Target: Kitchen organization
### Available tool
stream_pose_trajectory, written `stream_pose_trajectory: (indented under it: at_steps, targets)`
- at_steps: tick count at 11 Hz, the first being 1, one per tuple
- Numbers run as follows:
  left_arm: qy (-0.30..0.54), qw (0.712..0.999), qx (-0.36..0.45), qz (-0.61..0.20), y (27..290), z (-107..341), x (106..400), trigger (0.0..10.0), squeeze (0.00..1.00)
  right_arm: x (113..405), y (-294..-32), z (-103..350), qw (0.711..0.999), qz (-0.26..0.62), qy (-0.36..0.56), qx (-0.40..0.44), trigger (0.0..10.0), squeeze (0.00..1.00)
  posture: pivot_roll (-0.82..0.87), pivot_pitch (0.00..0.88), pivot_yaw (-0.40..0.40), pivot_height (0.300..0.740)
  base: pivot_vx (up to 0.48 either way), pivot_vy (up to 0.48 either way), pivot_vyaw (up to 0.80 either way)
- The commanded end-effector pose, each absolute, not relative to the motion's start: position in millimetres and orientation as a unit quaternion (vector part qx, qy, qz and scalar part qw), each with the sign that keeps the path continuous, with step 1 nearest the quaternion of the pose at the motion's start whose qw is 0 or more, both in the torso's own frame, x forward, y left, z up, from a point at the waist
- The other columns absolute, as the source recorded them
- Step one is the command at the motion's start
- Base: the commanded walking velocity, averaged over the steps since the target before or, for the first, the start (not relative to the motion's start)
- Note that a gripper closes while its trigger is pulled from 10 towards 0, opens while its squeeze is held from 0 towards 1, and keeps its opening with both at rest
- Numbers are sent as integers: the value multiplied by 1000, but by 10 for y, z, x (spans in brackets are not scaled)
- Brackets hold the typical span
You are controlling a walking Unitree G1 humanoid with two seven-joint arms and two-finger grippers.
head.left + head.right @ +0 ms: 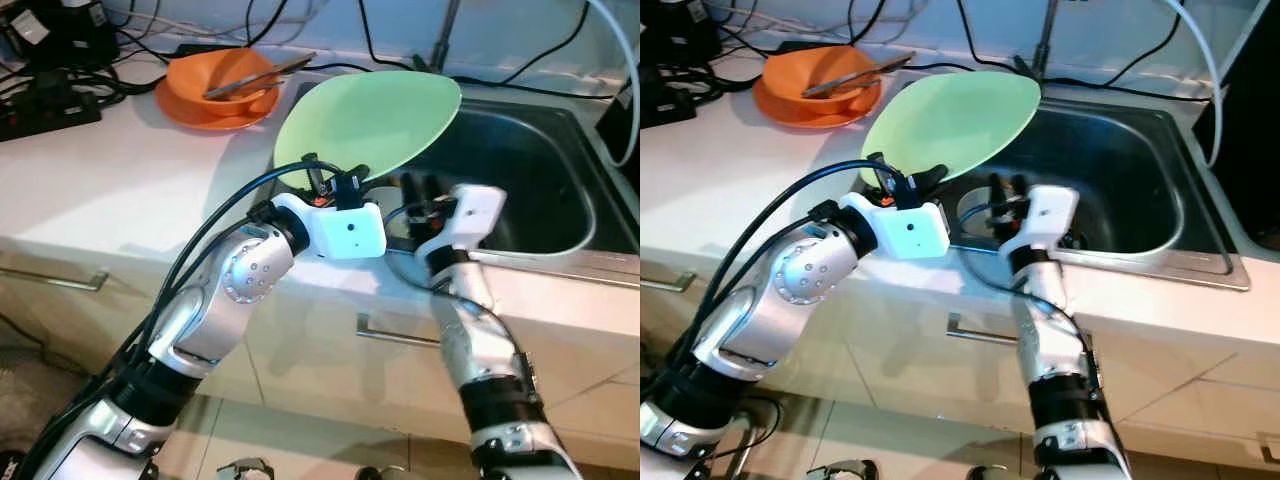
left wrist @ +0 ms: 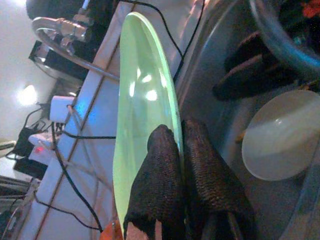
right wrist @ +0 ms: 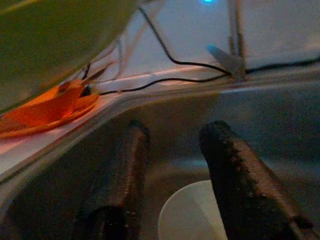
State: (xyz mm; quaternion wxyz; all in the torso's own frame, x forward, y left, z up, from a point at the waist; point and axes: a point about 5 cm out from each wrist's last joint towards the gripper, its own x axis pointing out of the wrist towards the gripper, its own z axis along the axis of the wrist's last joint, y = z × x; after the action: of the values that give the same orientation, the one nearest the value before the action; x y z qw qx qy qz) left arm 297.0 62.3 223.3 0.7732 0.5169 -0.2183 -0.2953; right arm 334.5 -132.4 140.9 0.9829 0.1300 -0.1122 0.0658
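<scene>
A large light-green plate (image 1: 370,122) is held tilted above the sink's left rim, its near edge pinched by my left gripper (image 2: 180,145), which is shut on it. My right gripper (image 3: 175,150) hangs open inside the steel sink (image 1: 540,190), empty, just above a small white dish (image 3: 192,215) lying on the sink floor. That dish (image 2: 282,132) also appears in the left wrist view beside the right gripper's black fingers (image 2: 250,70). An orange bowl (image 1: 222,82) with metal tongs across it sits on an orange plate on the counter to the left of the green plate.
A white counter (image 1: 110,190) runs left of the sink. Black power strips and cables (image 1: 50,90) crowd its back left corner. A tap pipe (image 1: 445,30) rises behind the sink. Cabinet drawers with bar handles (image 1: 395,335) lie below the counter edge.
</scene>
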Motion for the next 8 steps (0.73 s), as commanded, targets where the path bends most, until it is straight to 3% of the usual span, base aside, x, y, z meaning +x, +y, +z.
stream_pose_trajectory:
  at_steps: [1, 2, 8]
  targets:
    - [-257, 768, 516, -279, 591, 2387, 2969, 10000, 0, 3336, -1498, 1245, 986, 31, -73, 147, 10000, 1000, 105, 61, 12, 740, 0, 0, 0]
    - [-262, 766, 515, -282, 577, 2379, 2977, 10000, 0, 3369, -1646, 1316, 979, 7, -76, 191, 10000, 1000, 92, 58, 19, 740, 0, 0, 0]
    - [-259, 763, 508, -304, 538, 2195, 2971, 10000, 0, 3374, -2090, 1459, 960, -60, -91, 257, 10000, 1000, 71, 40, 34, 740, 0, 0, 0]
